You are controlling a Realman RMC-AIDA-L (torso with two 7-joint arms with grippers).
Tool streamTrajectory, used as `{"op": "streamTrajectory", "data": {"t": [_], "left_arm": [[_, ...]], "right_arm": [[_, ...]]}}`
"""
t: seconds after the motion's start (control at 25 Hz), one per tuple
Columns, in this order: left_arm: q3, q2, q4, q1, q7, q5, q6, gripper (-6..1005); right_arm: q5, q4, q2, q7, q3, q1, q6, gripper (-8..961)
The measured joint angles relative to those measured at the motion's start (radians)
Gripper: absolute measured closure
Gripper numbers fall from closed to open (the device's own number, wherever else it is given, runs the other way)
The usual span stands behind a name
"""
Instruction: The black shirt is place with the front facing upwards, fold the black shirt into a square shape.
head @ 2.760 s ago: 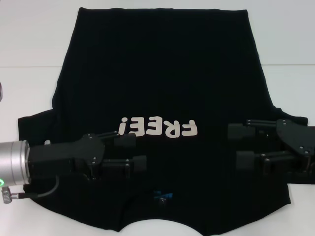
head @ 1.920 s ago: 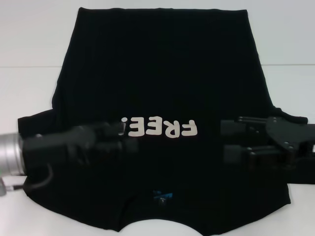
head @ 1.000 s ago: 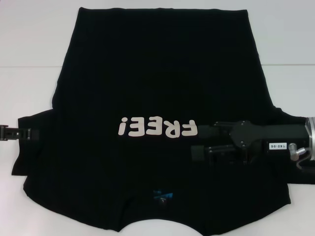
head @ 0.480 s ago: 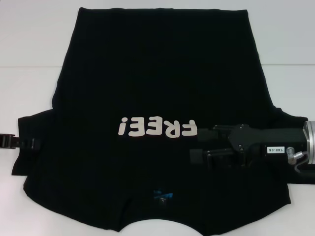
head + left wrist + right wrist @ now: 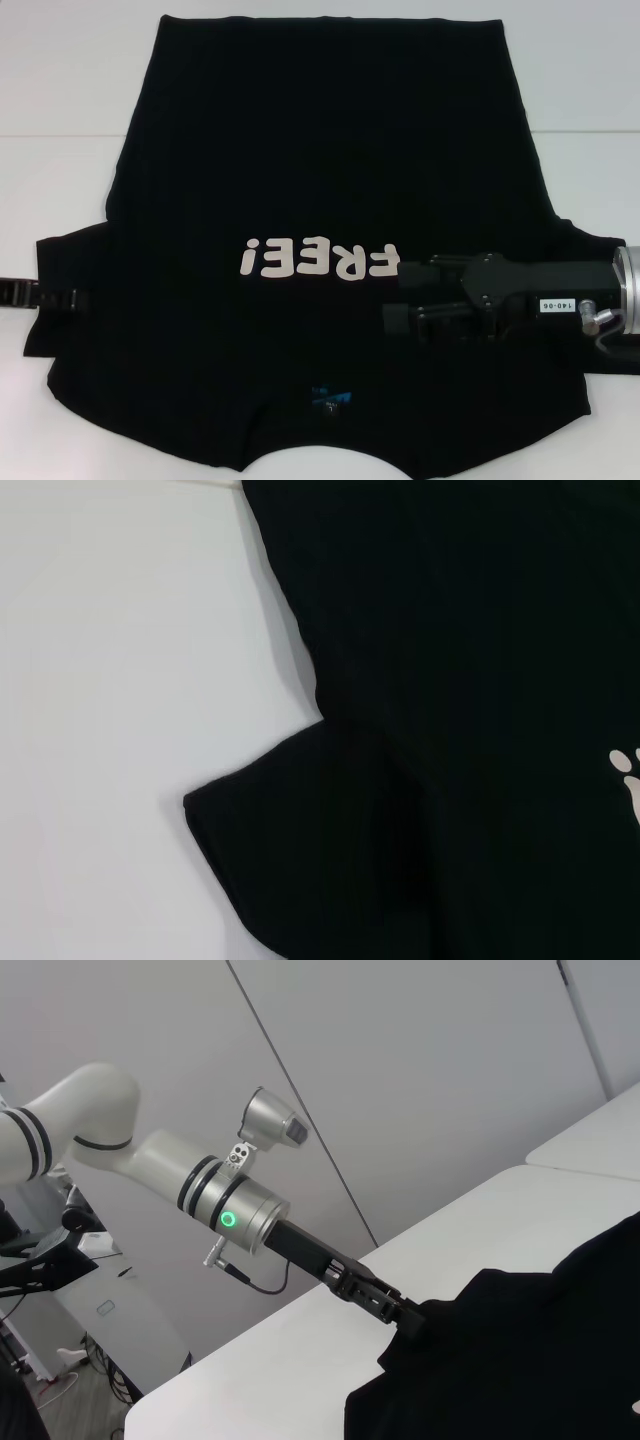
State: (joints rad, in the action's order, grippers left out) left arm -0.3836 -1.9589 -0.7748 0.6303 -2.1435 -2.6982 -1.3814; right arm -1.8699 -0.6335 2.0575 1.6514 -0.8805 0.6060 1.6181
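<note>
Black shirt [image 5: 330, 150] lies flat; left gripper [image 5: 62, 298] is open at its sleeve, right gripper [image 5: 392, 296] spread above.

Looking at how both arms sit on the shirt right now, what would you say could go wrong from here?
1. The left end effector meets the shirt only at the sleeve's outer edge, so a pinch there might slip or lift only the sleeve.
2. The right end effector lies over the chest beside the print, far from the left one, so an uneven pull could skew the fold.
3. Black on black, its contact is hard to judge.
</note>
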Motion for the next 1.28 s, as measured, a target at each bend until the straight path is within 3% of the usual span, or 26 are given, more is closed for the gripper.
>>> {"op": "streamTrajectory", "data": {"t": [0.8,1.28], "left_arm": [[-0.018,0.001,0.042,0.013,-0.011,-0.022,0.043,135],[-0.022,0.003,0.040,0.022,-0.023,-0.024,0.079,554]], "right_arm": [[0.000,0.011,0.004,-0.002,0.003,-0.011,0.001,28],[0.004,0.011,0.006,-0.002,0.008,-0.016,0.002,28]]}}
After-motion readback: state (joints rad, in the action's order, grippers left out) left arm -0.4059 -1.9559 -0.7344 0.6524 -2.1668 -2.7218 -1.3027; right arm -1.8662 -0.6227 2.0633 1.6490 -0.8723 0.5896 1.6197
